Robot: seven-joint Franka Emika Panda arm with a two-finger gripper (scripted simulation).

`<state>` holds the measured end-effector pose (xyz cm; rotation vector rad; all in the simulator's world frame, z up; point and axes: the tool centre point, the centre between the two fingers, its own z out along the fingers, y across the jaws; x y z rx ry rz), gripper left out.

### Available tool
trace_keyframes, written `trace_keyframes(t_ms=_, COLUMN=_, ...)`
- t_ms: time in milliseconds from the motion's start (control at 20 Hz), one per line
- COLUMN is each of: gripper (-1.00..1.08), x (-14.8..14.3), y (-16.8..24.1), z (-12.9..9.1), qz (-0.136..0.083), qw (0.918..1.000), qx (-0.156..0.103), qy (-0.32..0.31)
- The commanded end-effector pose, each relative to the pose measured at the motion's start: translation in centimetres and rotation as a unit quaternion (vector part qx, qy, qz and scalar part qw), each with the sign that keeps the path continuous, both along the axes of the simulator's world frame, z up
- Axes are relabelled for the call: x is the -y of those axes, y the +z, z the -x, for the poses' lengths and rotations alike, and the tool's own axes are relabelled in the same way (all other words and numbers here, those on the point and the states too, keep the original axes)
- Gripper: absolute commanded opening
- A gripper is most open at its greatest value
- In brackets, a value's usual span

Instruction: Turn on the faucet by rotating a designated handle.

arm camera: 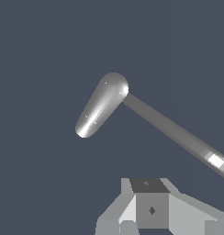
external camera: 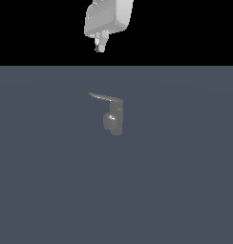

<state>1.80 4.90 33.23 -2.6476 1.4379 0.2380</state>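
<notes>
**Inspector A:** How far is the task advanced?

**Inspector B:** No contact is recorded. The pale grey robot gripper is seen high above the small dull-grey metallic faucet, well apart from it. The thin, flat, tapering grey handle is shown projecting from the faucet's top toward the exterior view's left. Whether it has been rotated at all cannot be established from these views. It is judged that the approach, the engagement and the rotation are all outstanding.

**Inspector A:** And the fingers?

**Inspector B:** In the exterior view they are seen close together, with little or no gap; nothing is held between them. In the wrist view the gripper's fingers are caught only at the bottom edge, so their state cannot be confirmed there.

**Inspector A:** Location of the fixture?

**Inspector B:** It is placed on the plain blue-grey surface, near the middle, below the gripper and slightly toward the exterior view's right.

**Inspector A:** The count?

**Inspector B:** One faucet, one handle, one gripper. In the wrist view one rounded elongated faucet part is noted, joined to the handle.
</notes>
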Motion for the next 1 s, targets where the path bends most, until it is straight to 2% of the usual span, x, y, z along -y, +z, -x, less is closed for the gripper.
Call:
trace_keyframes(t_ms=0, gripper=-1.0, x=-0.4, y=-1.7, z=-1.6, qz=0.008, qw=0.9993, qx=-0.004, qy=-0.037)
trace_keyframes(t_ms=350, gripper=-1.0, x=-1.3, y=-6.5, z=-5.5, qz=0.036, qw=0.9903, qx=-0.009, qy=-0.134)
trace_keyframes(t_ms=650, gripper=-1.0, x=-2.2, y=-10.6, z=-8.3, qz=0.063, qw=0.9757, qx=-0.005, qy=-0.21)
trace_keyframes(t_ms=950, gripper=-1.0, x=-2.9, y=-13.7, z=-10.2, qz=0.084, qw=0.9614, qx=0.003, qy=-0.262)
